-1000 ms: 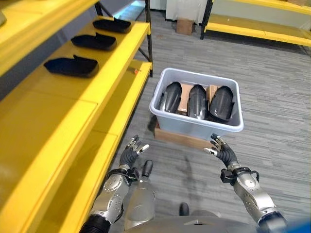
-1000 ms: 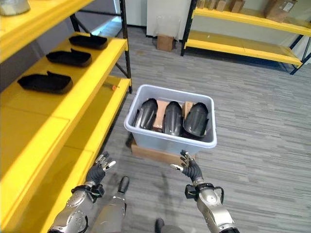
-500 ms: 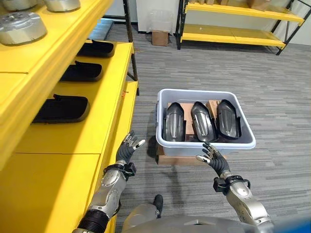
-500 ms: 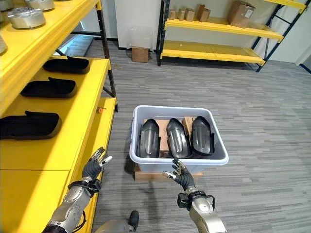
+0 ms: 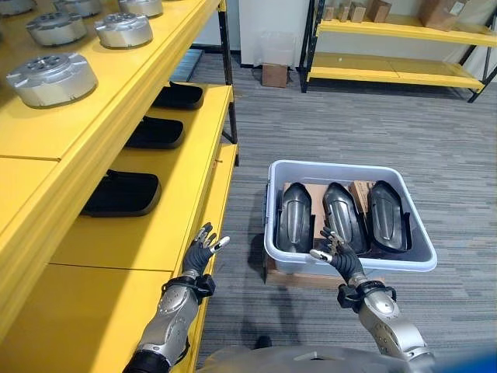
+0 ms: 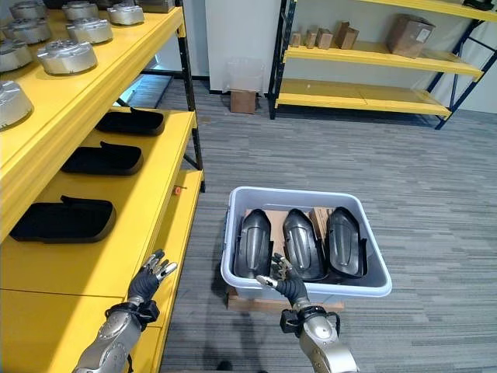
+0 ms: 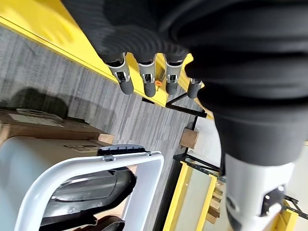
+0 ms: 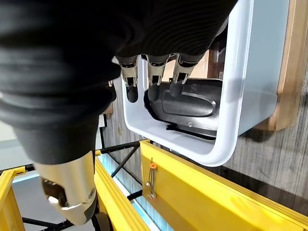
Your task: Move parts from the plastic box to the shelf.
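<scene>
Both hands raised empty, fingers spread. Right hand [image 5: 338, 257] at the near rim of the plastic box [image 5: 349, 257], three dark parts [image 5: 295, 217] lying side by side just past its fingertips. Left hand [image 5: 201, 252] beside the yellow shelf [image 5: 167, 225] edge, clear of the box. Seen from the head: black trays [image 5: 122, 194] on the shelf, metal discs [image 5: 51, 78] above. Seen from the right wrist: cardboard box [image 8: 288, 62] under the box.

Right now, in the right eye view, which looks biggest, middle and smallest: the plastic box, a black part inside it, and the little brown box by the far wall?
1. Plastic box
2. Black part
3. Brown box, though it's farthest away, so it looks smaller.
</scene>
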### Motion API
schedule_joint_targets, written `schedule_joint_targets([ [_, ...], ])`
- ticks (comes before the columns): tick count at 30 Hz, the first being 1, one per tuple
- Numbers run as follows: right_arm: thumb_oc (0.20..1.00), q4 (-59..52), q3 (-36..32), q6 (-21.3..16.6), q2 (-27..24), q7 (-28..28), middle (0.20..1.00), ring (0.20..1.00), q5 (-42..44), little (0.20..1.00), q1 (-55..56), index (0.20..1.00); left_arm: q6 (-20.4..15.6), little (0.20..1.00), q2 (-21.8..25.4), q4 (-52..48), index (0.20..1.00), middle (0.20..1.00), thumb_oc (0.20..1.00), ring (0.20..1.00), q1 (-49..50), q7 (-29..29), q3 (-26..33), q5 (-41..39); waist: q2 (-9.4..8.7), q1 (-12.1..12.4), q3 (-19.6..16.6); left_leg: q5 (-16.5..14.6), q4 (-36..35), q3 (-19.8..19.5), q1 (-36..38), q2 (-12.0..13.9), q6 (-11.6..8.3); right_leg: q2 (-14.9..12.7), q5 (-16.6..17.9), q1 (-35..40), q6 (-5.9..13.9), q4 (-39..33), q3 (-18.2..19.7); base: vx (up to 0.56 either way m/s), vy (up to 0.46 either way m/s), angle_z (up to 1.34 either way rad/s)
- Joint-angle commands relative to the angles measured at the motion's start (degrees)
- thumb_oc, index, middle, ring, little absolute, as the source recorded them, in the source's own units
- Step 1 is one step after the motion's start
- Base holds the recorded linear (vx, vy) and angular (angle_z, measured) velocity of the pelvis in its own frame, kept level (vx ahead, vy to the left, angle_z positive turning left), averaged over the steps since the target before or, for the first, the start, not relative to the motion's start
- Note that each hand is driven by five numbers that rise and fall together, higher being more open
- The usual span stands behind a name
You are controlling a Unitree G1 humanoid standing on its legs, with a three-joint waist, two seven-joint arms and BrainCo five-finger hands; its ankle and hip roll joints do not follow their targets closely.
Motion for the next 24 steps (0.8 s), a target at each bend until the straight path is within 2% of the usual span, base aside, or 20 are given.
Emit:
schedule_joint_targets([
  [1,1.000,-1.21,0.45,-1.91,-0.97,0.33,1.000,1.000,-0.03,1.000,-3.47,1.000,-2.17,1.000,-0.48,-3.48,1.000,1.000,1.000,1.000,-1.27,0.18,0.64,-0.16,-0.55,1.24,0.69,-3.86,0.29,0.67,-2.66,6.45,-3.32,1.21,0.09,0.25,-0.68,1.75,-1.87,0.03,0.027,-0.05],
  [7,1.000,-0.97,1.56,-2.01,-0.97,0.62,1.000,1.000,-0.64,1.000,-6.48,1.000,-2.59,1.000,0.47,-3.46,1.000,1.000,1.000,1.000,-0.64,0.84,2.83,-0.03,-0.59,2.98,1.35,-5.40,3.07,0.59,-4.29,5.12,-2.40,-0.15,-0.19,-0.81,0.45,3.55,-2.27,0.01,0.074,-0.02],
  [10,1.000,-1.30,2.13,-1.86,-0.65,1.27,1.000,1.000,-1.09,1.000,-7.51,1.000,-2.49,1.000,1.50,-3.97,1.000,1.000,1.000,1.000,-0.33,1.01,3.93,0.35,0.04,3.92,2.16,-6.88,5.63,0.15,-5.28,4.03,-0.97,-0.61,-1.44,-4.41,1.49,11.37,-1.72,0.02,0.168,0.00],
  [11,1.000,-1.29,2.12,-1.86,-0.64,1.27,1.000,1.000,-1.09,1.000,-7.52,1.000,-2.49,1.000,1.50,-3.97,1.000,1.000,1.000,1.000,-0.35,1.01,3.93,0.35,0.02,3.95,2.09,-6.91,5.69,0.19,-5.40,4.02,-0.97,-0.60,-1.53,-4.60,1.49,11.55,-1.67,-0.04,0.136,0.04],
  [12,1.000,-1.16,2.19,-1.68,-0.14,1.66,1.000,1.000,-1.31,1.000,-7.59,1.000,-2.29,1.000,2.00,-3.90,1.000,1.000,1.000,1.000,-1.19,0.79,3.71,1.10,0.27,3.62,3.40,-7.40,7.09,-0.29,-5.94,3.38,-0.30,-0.48,0.61,-8.45,2.83,19.37,-1.32,-0.06,0.123,0.03],
  [14,1.000,-1.30,2.39,-1.78,0.15,1.67,1.000,1.000,-1.18,1.000,-7.95,1.000,-2.47,1.000,2.36,-3.99,1.000,1.000,1.000,1.000,-1.75,0.80,3.59,1.22,0.91,3.44,4.88,-7.77,8.10,0.46,-6.01,3.52,0.12,-1.88,5.32,-13.17,4.11,25.95,-3.44,-0.07,0.125,0.03],
  [15,1.000,-1.30,2.38,-1.78,0.14,1.67,1.000,1.000,-1.18,1.000,-7.97,1.000,-2.48,1.000,2.36,-3.97,1.000,1.000,1.000,1.000,-1.78,0.80,3.59,1.21,0.89,3.46,4.88,-7.79,8.15,0.48,-6.06,3.50,0.12,-1.88,5.27,-13.26,4.12,26.07,-3.41,-0.04,0.098,0.03],
  [16,1.000,-1.59,2.36,-1.83,0.14,1.72,1.000,1.000,-0.75,1.000,-7.86,1.000,-2.62,1.000,2.76,-4.39,1.000,1.000,1.000,1.000,-2.25,0.26,2.89,1.03,2.00,2.46,6.21,-7.74,8.30,-0.37,-5.80,4.06,0.06,-0.86,5.97,-16.21,3.62,29.31,-3.37,0.03,0.046,-0.01],
  [18,1.000,-1.68,2.21,-1.83,0.27,1.61,1.000,1.000,0.21,1.000,-7.53,1.000,-2.65,1.000,2.81,-4.07,1.000,1.000,1.000,1.000,-2.81,-0.13,2.17,0.97,2.19,1.71,6.23,-8.13,8.12,-1.46,-5.50,4.17,-0.33,-1.94,4.31,-15.90,2.67,24.37,-2.89,0.09,-0.022,-0.14],
  [20,1.000,-1.70,2.34,-2.18,0.44,1.18,1.000,1.000,1.17,1.000,-7.99,1.000,-2.99,1.000,2.71,-3.47,1.000,1.000,1.000,1.000,-3.57,0.04,2.18,0.32,2.07,2.20,6.15,-8.84,7.52,-1.26,-5.41,5.09,-1.34,-6.65,4.76,-15.81,2.27,14.13,-4.80,0.09,-0.147,0.07],
  [21,1.000,-1.77,2.49,-2.03,0.40,1.24,1.000,1.000,0.85,1.000,-8.41,1.000,-3.08,1.000,2.54,-3.29,1.000,1.000,1.000,1.000,-3.59,0.31,2.40,0.07,1.69,2.59,6.50,-9.49,7.55,-0.98,-4.98,5.70,-1.75,-9.04,7.22,-16.39,2.63,9.43,-6.60,0.10,-0.228,0.08],
  [22,1.000,-1.92,2.61,-1.88,0.13,1.33,1.000,1.000,0.27,1.000,-8.72,1.000,-3.16,1.000,2.37,-3.08,1.000,1.000,1.000,1.000,-3.59,0.58,2.70,-0.38,1.09,2.66,6.91,-10.22,7.47,-0.82,-4.10,6.09,-2.23,-9.54,8.65,-16.65,2.96,6.61,-7.43,0.12,-0.254,-0.20],
  [23,1.000,-1.99,2.73,-1.66,-0.05,1.46,1.000,1.000,0.20,1.000,-8.57,1.000,-3.16,1.000,2.42,-2.96,1.000,1.000,1.000,1.000,-3.43,0.45,2.75,-0.52,0.36,2.57,6.93,-10.49,7.44,-0.75,-3.61,6.21,-2.77,-9.12,8.83,-14.98,3.36,5.26,-6.74,0.11,-0.278,-0.44],
  [24,1.000,-1.92,2.81,-1.64,-0.33,1.58,1.000,1.000,0.17,1.000,-8.43,1.000,-3.10,1.000,2.27,-2.29,1.000,1.000,1.000,1.000,-3.61,0.44,2.29,-0.49,-0.57,2.34,6.54,-10.64,7.05,-0.88,-3.54,6.84,-3.37,-8.43,7.67,-14.71,3.16,6.10,-4.85,0.11,-0.271,-0.26],
])
